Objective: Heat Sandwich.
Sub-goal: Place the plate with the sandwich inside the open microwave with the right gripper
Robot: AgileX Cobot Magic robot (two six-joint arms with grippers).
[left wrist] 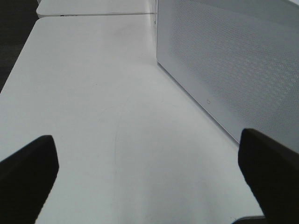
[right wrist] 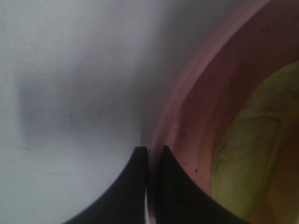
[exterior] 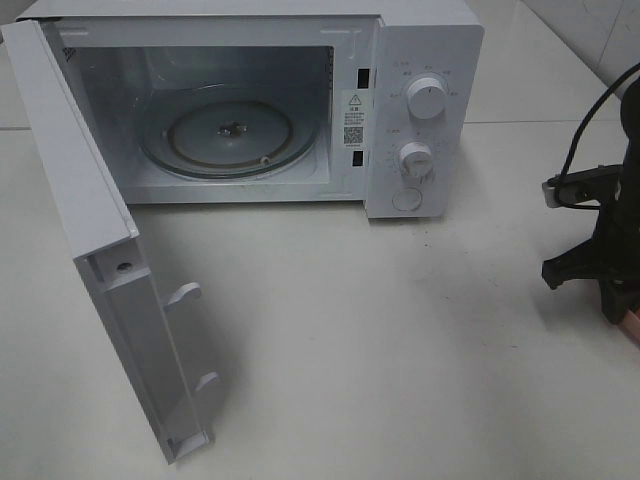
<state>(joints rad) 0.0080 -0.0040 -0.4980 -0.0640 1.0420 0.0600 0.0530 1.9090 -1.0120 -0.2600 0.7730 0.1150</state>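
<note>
My right gripper pinches the rim of the pink plate, sandwich lying on it, right of the open microwave. My left gripper hangs spread over the desk.

High camera stares steeply down on the table and the open microwave. The left wrist view rides low behind the left pincer, looking ahead of its tips along the table at that same microwave's side wall. The right wrist view is jammed close behind the right pincer, with the pink plate rim at its tips.
</note>
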